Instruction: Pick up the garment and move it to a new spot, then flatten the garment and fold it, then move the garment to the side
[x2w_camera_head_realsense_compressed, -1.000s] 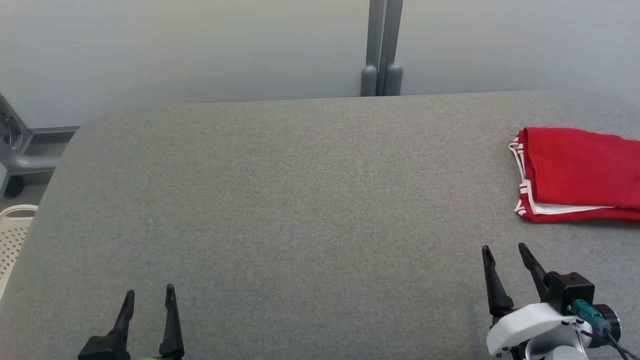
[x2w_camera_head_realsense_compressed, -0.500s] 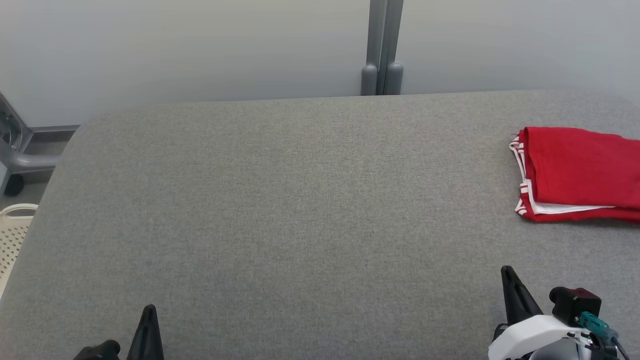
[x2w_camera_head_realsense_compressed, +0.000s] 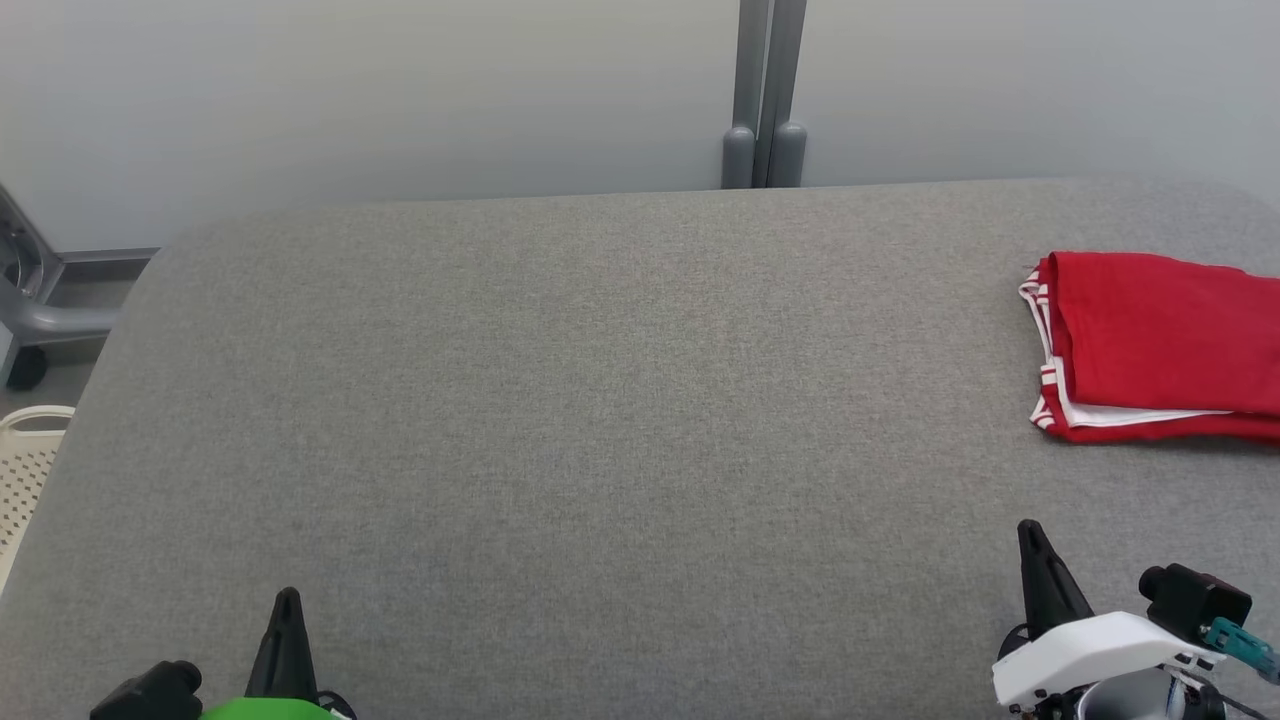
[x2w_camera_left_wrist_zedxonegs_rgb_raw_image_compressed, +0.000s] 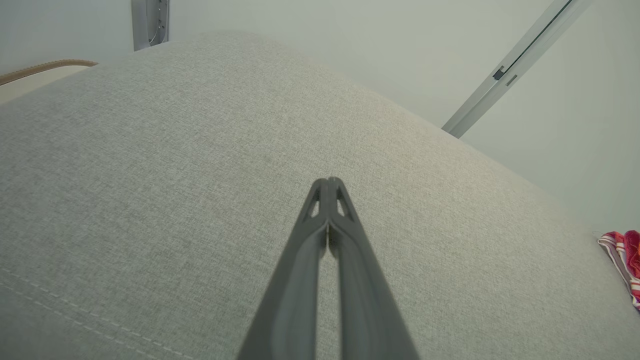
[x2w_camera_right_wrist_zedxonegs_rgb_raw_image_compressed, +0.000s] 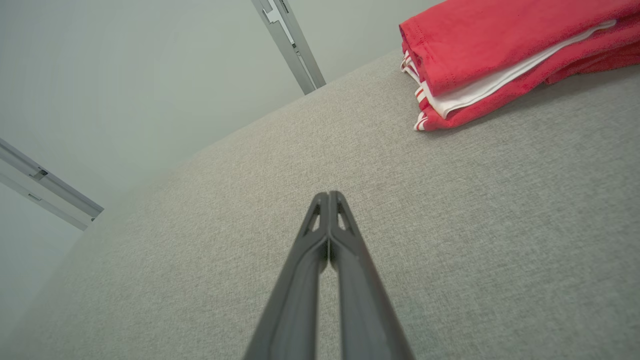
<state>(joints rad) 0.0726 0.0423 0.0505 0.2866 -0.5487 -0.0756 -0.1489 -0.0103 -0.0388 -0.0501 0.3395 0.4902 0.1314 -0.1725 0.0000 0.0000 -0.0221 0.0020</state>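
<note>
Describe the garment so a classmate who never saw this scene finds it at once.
Start at the grey fabric surface. Follow it to its right edge, beyond the right gripper. The garment lies folded there, bright red with white stripes against plain grey.

The red garment (x2w_camera_head_realsense_compressed: 1160, 345) with white-striped trim lies neatly folded, flat at the surface's right side.

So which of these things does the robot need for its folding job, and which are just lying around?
For the job:
red garment, folded, on the right side of the grey table
left gripper, shut, holding nothing
right gripper, shut, holding nothing

Just lying about:
cream basket past the table's left edge
grey post by the wall
</note>
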